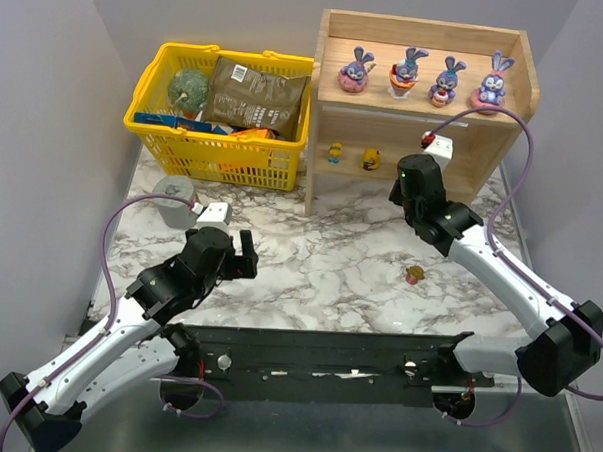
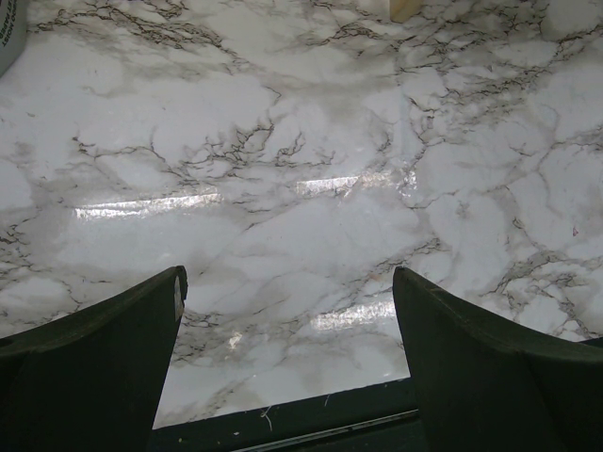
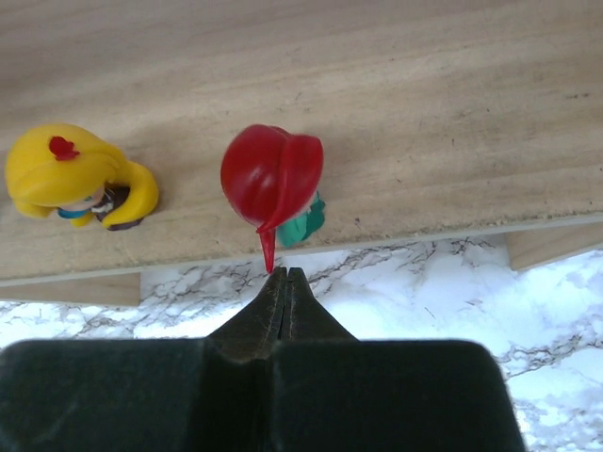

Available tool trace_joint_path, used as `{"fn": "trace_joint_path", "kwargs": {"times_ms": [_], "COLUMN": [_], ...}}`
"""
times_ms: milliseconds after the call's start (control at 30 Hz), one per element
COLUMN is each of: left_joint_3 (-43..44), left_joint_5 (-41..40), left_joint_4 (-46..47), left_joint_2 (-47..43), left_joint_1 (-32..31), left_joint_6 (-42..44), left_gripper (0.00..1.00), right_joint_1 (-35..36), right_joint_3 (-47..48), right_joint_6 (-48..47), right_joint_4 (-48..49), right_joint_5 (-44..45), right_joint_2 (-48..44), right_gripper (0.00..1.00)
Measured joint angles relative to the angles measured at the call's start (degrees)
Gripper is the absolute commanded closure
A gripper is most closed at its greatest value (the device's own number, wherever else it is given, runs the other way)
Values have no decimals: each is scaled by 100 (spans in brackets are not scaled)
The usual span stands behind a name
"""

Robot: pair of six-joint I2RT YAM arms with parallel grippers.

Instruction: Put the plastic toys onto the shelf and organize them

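Marble tabletop (image 1: 329, 277), closed right gripper (image 3: 284, 273) at red-haired toy (image 3: 273, 179) on shelf (image 3: 396, 85)

we see the shelf (image 1: 518, 70) in light natural wood with a fine grain, its top tier carrying 4 purple-blue bunnies (image 1: 355, 70) (image 1: 406, 72) (image 1: 449, 80) (image 1: 492, 82) on pink and red bases, and its lower board a yellow-haired figurine (image 3: 75, 179) with a red spot on the hair beside a red-haired figurine (image 3: 273, 179) showing green underneath. the table (image 1: 310, 256) is white marble veined in grey and black, with a tan-pink figurine (image 1: 414, 276) on it. the basket (image 1: 165, 145) is yellow around a green ball (image 1: 190, 89) and a dark brown packet (image 1: 252, 94), and the cup (image 1: 171, 198) is grey.
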Motion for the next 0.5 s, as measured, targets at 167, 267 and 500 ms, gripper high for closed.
{"fn": "trace_joint_path", "kwargs": {"times_ms": [167, 267, 500], "left_joint_3": [0, 0, 0], "left_joint_5": [-2, -2, 0], "left_joint_4": [0, 0, 0], "left_joint_2": [0, 0, 0], "left_joint_1": [0, 0, 0], "left_joint_6": [0, 0, 0], "left_gripper": [1, 1, 1], "right_joint_1": [0, 0, 0], "right_joint_3": [186, 293, 472], "right_joint_6": [-4, -7, -44], "right_joint_4": [2, 4, 4], "right_joint_5": [4, 4, 4], "right_joint_2": [129, 240, 472], "right_gripper": [99, 99, 99]}}
